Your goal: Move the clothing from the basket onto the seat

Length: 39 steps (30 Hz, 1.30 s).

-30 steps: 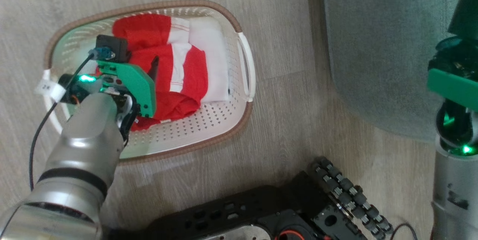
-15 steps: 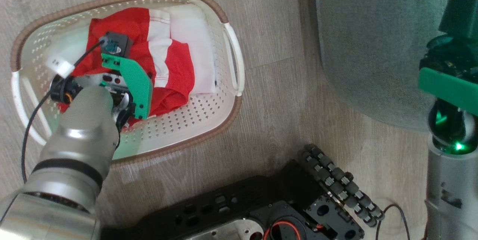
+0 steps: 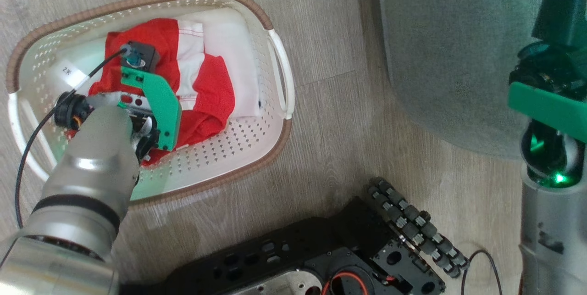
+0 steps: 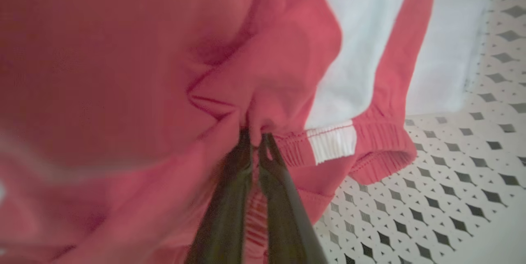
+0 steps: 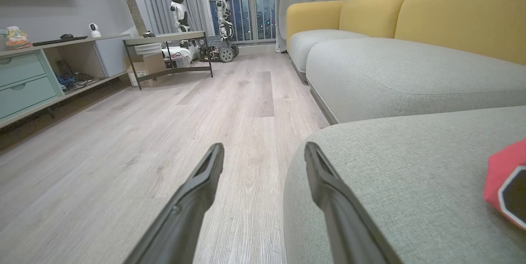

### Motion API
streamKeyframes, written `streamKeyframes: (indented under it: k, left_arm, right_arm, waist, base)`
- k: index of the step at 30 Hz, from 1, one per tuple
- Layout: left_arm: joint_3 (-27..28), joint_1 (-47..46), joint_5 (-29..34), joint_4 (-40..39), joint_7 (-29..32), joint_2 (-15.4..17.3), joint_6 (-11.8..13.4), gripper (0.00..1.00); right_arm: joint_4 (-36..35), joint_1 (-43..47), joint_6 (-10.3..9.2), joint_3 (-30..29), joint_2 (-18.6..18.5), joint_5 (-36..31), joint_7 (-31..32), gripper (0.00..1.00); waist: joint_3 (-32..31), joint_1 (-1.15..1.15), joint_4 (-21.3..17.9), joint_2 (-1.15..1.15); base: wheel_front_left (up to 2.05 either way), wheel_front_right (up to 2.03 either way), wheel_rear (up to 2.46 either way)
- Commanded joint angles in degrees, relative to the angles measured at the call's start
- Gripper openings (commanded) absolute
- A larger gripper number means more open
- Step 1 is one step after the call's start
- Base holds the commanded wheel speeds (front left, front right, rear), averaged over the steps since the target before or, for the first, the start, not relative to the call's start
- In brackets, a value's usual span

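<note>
**A:** What's changed?

**B:** The left gripper [image 4: 255, 134] has closed. A second ago one finger stood clear above the clothing [image 3: 208, 93]. Now both pinch a fold of red cloth by an elastic waistband, likely the shorts, and the pile has bunched toward them. The whole head view slid too, but that's the camera moving, not the basket [image 3: 238, 148].

**A:** So the grab is made?

**B:** I'd judge so, and lifting comes next. The clothing lies in the basket at the left, on a white sheet [image 3: 234, 52]. The seat [image 3: 440, 47] is at the right, well apart.

**A:** The other arm?

**B:** The right gripper [image 5: 264, 146] gapes, holding nothing, by the seat's edge.

**A:** What's hidden?

**B:** In the head view its own wrist [image 3: 158, 102] covers the left fingers. I can't tell whether the pinch caught one garment or both. A red shape [image 5: 503, 177] on the seat is cut off at the right, and I can't name it.
</note>
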Motion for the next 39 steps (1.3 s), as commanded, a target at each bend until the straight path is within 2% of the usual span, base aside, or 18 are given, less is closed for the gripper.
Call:
streamKeyframes:
  k: [1,8,13,20,30,39]
  left_arm:
    - [0.55,1.94,-0.53,-0.06,-0.66,0.76,-0.16,0.0]
    - [-0.35,3.2,-1.4,-0.23,-4.16,-0.22,-0.65,0.0]
    - [-2.14,5.97,-2.25,-1.84,-8.4,-1.6,-0.84,0.0]
    - [-6.79,10.86,-7.04,-7.63,-12.93,-3.1,-0.86,0.0]
    - [-14.15,15.45,-12.34,-14.75,-19.94,-2.48,-0.87,0.0]
    - [-16.47,18.17,-15.71,-20.58,-25.56,-1.29,-0.87,0.0]
  right_arm:
    - [-1.43,0.84,-0.02,0.55,0.65,-0.41,-0.35,1.0]
    - [-0.68,0.49,-0.02,0.12,0.67,-0.47,-0.35,1.0]
    - [0.2,1.48,-0.02,-0.37,0.67,-0.62,-0.35,1.0]
    - [1.73,4.8,-0.02,-1.48,-0.09,-1.27,-0.35,1.0]
    - [5.26,10.88,-0.02,-0.99,-1.97,-0.97,-0.35,1.0]
    - [8.73,17.38,-0.02,-0.03,-3.93,0.19,-0.35,1.0]
  waist:
    - [-0.33,0.0,0.16,0.0]
    - [-4.43,0.0,1.13,0.0]
    - [-9.96,0.0,2.34,0.0]
    - [-18.67,0.0,4.72,0.0]
    - [-30.04,0.0,8.61,0.0]
    - [-39.87,0.0,11.63,0.0]
  base:
    - [0.0,0.0,0.0]
    - [0.0,0.0,0.0]
    - [0.0,0.0,0.0]
    - [0.0,0.0,0.0]
    - [0.0,0.0,0.0]
    - [0.0,0.0,0.0]
